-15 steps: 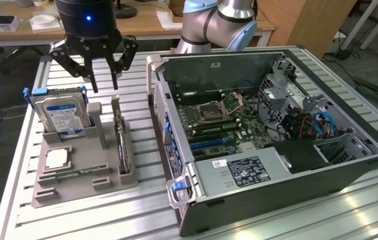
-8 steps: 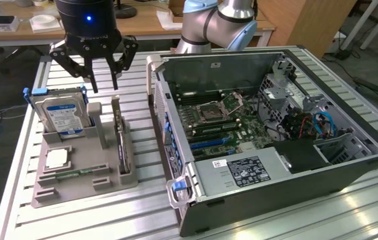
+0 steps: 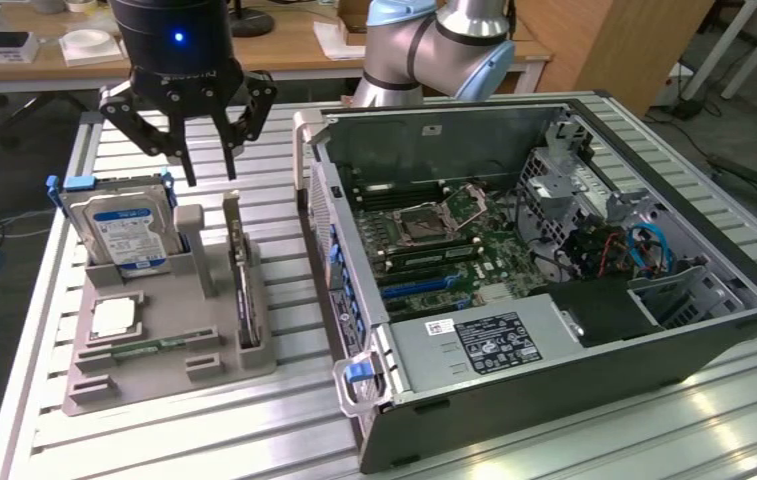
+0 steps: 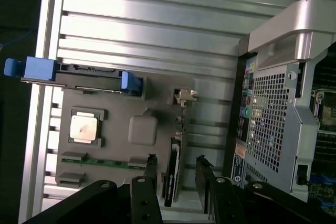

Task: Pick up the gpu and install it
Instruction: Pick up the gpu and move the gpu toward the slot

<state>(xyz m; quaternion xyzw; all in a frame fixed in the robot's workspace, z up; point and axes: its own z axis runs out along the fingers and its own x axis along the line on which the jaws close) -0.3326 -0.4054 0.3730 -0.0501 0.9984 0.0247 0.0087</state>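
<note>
While gripper (image 3: pixel 210 178) hovers, wrist view frames gpu (image 4: pixel 172 178) edge-on.

The table (image 3: pixel 151 440) is ribbed bare aluminium, smooth, with bright glare at five o'clock. The holder (image 3: pixel 125 385) looks like matt grey plastic. The hard drive (image 3: pixel 89 215) has a shiny metal shell, a glossy paper label (image 3: pixel 127 238) and blue plastic rails (image 3: pixel 78 183). The gpu (image 3: pixel 235 265) has a dark, faintly glossy face. The computer case (image 3: pixel 592 390) is matt black outside and dull grey sheet metal inside. The gripper (image 3: pixel 209 178) is smooth black. At twelve o'clock stands a pale wooden desk (image 3: pixel 285 50).
</note>
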